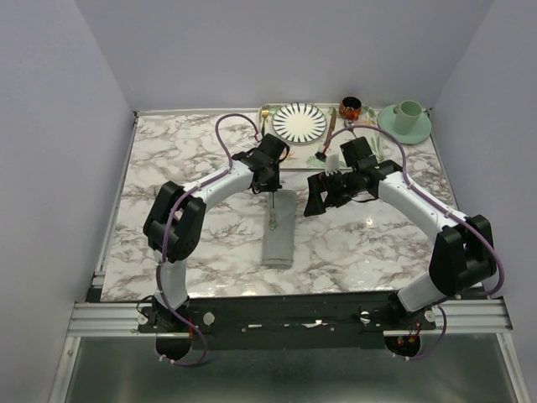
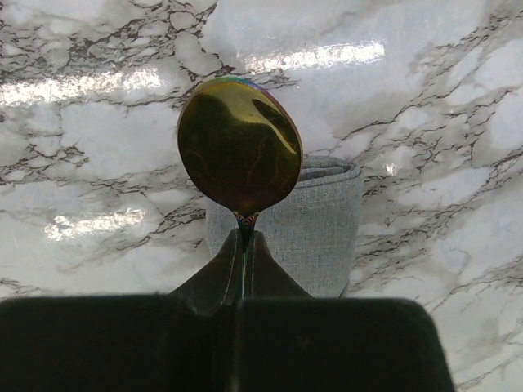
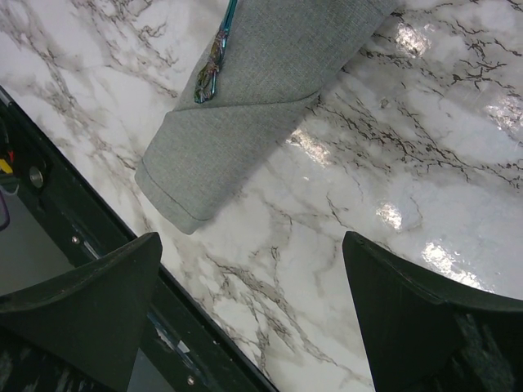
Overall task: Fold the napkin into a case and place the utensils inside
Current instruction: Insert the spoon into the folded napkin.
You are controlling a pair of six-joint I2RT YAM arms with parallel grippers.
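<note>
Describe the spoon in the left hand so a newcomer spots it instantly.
On the marble table, find the long grey folded napkin at centre. Over its far end the left hand pinches a thin handle ending in a shiny gold oval bowl: the spoon. Other cutlery lies by the striped plate at the far edge; only this piece is held.

The white, grey-veined marble table [image 1: 185,168] carries a narrow folded grey cloth case [image 1: 278,243] near its middle, a leaf-patterned rectangular tray [image 1: 296,154] along the far edge, and a pale-green round saucer [image 1: 419,130] at far right.
</note>
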